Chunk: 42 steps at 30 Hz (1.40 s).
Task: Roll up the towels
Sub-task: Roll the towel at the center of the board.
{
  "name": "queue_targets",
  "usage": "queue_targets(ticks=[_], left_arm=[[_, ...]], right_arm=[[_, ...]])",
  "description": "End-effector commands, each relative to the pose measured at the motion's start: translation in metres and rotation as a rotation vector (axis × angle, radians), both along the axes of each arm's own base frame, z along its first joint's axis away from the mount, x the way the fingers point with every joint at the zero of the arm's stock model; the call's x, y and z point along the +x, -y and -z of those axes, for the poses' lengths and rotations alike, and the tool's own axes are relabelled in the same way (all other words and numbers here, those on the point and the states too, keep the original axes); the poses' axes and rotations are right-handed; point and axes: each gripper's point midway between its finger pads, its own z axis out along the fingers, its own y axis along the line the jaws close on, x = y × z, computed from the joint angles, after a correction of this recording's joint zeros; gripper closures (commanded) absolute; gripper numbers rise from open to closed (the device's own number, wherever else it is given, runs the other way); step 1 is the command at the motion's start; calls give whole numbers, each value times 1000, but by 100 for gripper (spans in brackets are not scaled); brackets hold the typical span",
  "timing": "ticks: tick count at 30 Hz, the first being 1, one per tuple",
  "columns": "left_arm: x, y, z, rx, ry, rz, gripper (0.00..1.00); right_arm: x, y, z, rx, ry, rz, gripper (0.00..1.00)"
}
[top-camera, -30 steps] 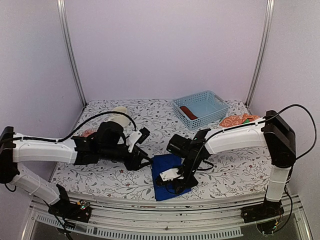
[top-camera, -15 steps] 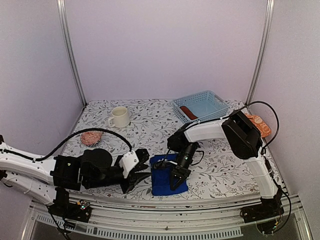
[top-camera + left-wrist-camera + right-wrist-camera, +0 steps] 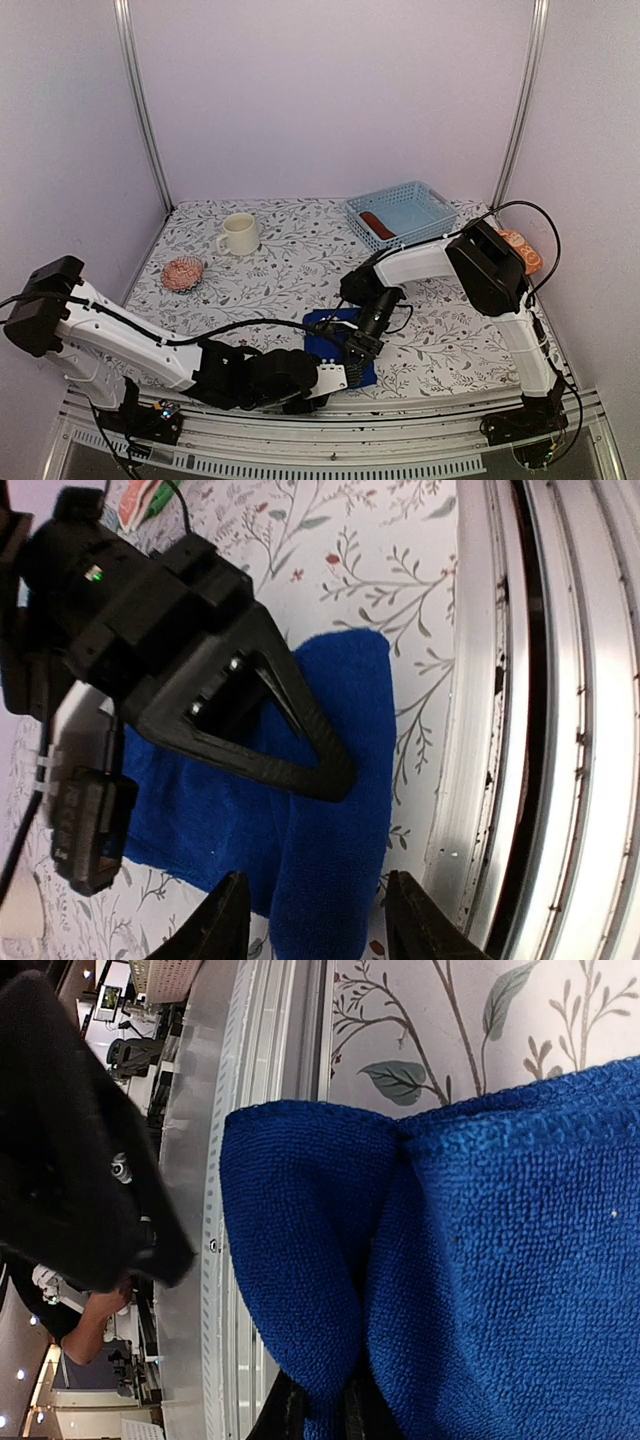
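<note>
Was walled by plain pale lilac panels [image 3: 330,100] between slim silver metal corner posts [image 3: 143,110]; was evenly lit over a white floral-print counter [image 3: 300,240], edged with aluminium rails [image 3: 420,445].

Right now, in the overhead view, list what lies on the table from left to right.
Pinkish round item → cup → blue towel → basket → orange patterned towel at the right edge.

One royal-blue towel [image 3: 330,850], one rust-brown towel [image 3: 377,225], perhaps one orange patterned towel [image 3: 525,252], which is partly hidden. One cream mug [image 3: 240,235], one pale blue plastic lattice basket [image 3: 425,235].
</note>
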Motion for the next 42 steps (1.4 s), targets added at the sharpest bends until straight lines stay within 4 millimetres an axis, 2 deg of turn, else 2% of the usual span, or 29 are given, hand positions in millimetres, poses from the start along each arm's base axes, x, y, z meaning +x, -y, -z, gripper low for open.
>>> queue_targets(ticks=[1,6,11,15,18,19,20,24,26,28,30,33,39,42], left_arm=[[13,-1,25,84,-7,-8,53],[14,7,35,83,-42,17,58],[15,16,39,68,-68,36,71],[15,22,37,39,-98,49,72],[14,26,35,11,-141,60,82],[15,25,36,6,-158,54,85],[15,25,37,3,-175,50,88],[14,19,42,-11,-302,52,95],[11,17,44,-12,-337,61,98],[9,15,46,-8,-344,67,99],[9,15,45,-6,-345,69,99],[8,17,44,-9,-348,73,100],[8,20,41,-11,-346,90,100],[9,22,37,-25,-339,102,100]], right_arm=[[4,24,54,-129,117,-63,89],[3,24,54,-128,111,-62,89],[3,24,53,-126,112,-61,89],[5,22,47,-114,121,-58,88],[6,21,41,-112,130,-57,84],[7,21,37,-109,134,-58,82],[6,22,33,-107,133,-61,76],[15,18,-21,32,207,-57,58],[24,16,-39,78,214,-25,57],[38,16,-45,96,212,14,57],[52,16,-37,76,221,51,57],[66,16,-7,-19,249,94,60],[92,19,35,-171,343,163,63],[98,20,43,-197,365,180,63]])
